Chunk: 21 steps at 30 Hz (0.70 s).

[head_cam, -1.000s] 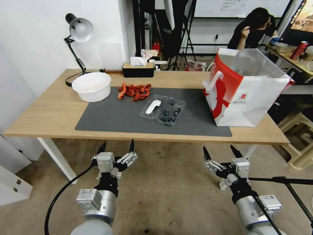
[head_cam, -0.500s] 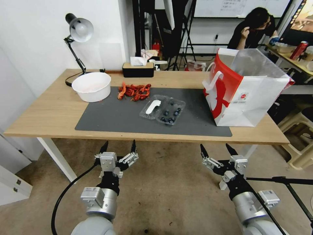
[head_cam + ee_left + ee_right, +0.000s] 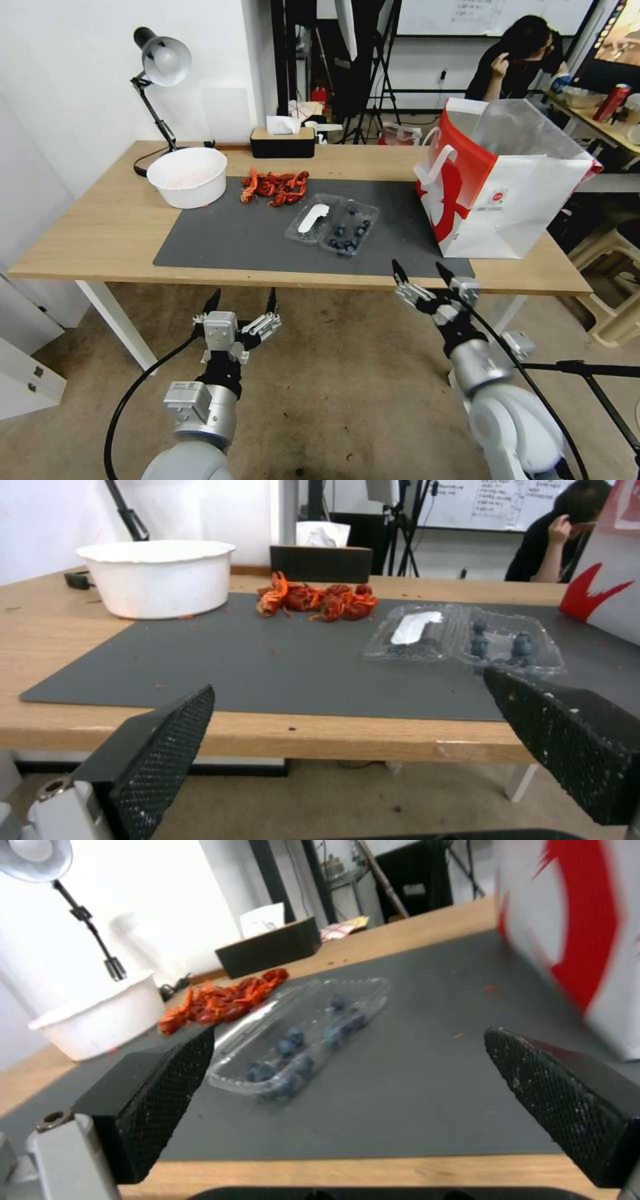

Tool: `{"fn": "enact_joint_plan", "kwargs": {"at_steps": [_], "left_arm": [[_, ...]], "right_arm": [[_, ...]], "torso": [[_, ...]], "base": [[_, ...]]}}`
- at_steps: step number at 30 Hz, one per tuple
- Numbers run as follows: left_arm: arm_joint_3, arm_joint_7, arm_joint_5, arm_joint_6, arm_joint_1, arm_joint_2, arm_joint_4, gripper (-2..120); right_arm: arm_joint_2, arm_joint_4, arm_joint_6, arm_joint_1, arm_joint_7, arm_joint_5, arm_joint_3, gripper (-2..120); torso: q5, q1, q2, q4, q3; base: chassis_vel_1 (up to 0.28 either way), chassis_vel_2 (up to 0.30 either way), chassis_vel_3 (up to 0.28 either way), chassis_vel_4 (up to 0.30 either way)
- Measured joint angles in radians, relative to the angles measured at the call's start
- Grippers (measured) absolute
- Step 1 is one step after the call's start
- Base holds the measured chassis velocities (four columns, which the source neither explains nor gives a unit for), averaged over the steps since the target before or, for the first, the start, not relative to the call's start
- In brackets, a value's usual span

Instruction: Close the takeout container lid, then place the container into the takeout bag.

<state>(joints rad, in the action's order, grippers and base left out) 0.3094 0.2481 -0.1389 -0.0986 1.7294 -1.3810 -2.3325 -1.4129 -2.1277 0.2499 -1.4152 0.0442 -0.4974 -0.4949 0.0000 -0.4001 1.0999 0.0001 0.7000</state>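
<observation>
Both sets of jaws spread wide, gripping nothing: right gripper (image 3: 420,272) lower right at the table (image 3: 100,233) edge, left gripper (image 3: 241,300) lower left (below it). Takeout container (image 3: 333,225) lies open mid-frame on the mat (image 3: 233,237), takeout bag (image 3: 507,187) upright at right

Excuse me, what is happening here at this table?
A two-armed robot faces a table. The berry box lies open on the grey mat, its lid flat beside the berries. The right claw, open, is near the table's front edge. The left claw, open, hangs lower. The red-and-white bag stands at the right.
</observation>
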Motion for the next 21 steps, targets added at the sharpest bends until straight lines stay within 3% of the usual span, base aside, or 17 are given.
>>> {"fn": "enact_joint_plan", "kwargs": {"at_steps": [9, 12, 13, 14, 17, 21], "left_arm": [[0.012, 0.0, 0.002, 0.014, 0.003, -0.005, 0.008, 100], [0.012, 0.007, 0.002, 0.017, 0.002, -0.009, 0.016, 100], [0.012, 0.007, 0.002, 0.017, 0.002, -0.009, 0.016, 100], [0.012, 0.008, 0.002, 0.018, 0.003, -0.013, 0.018, 100], [0.013, 0.008, 0.002, 0.02, 0.003, -0.015, 0.021, 100], [0.016, 0.011, 0.002, 0.028, 0.004, -0.015, 0.028, 100]], "right_arm": [[0.039, 0.046, 0.11, 0.149, -0.184, -0.038, 0.146, 100], [0.04, 0.053, 0.212, 0.244, -0.335, -0.054, 0.224, 100], [0.04, 0.053, 0.212, 0.244, -0.335, -0.054, 0.224, 100], [0.039, 0.053, 0.261, 0.287, -0.419, -0.078, 0.252, 100], [0.036, 0.055, 0.318, 0.332, -0.506, -0.126, 0.276, 100], [0.034, 0.084, 0.421, 0.425, -0.7, -0.213, 0.32, 100]], "torso": [[-0.0001, 0.0, 0.0, -0.0002, 0.0], [-0.0004, 0.0, 0.0, 0.0, 0.0], [-0.0004, 0.0, 0.0, 0.0, 0.0], [-0.0001, 0.0, 0.0, -0.0001, 0.0], [-0.0003, 0.0, 0.0, -0.0001, 0.0], [-0.0001, 0.0, 0.0, -0.0002, 0.0]], "base": [[0.0, 0.0, 0.0, 0.0], [0.0, 0.0, 0.0, 0.0], [0.0, 0.0, 0.0, 0.0], [0.0, 0.0, 0.0, 0.0], [0.0, 0.0, 0.0, 0.0], [0.0, 0.0, 0.0, 0.0]]}}
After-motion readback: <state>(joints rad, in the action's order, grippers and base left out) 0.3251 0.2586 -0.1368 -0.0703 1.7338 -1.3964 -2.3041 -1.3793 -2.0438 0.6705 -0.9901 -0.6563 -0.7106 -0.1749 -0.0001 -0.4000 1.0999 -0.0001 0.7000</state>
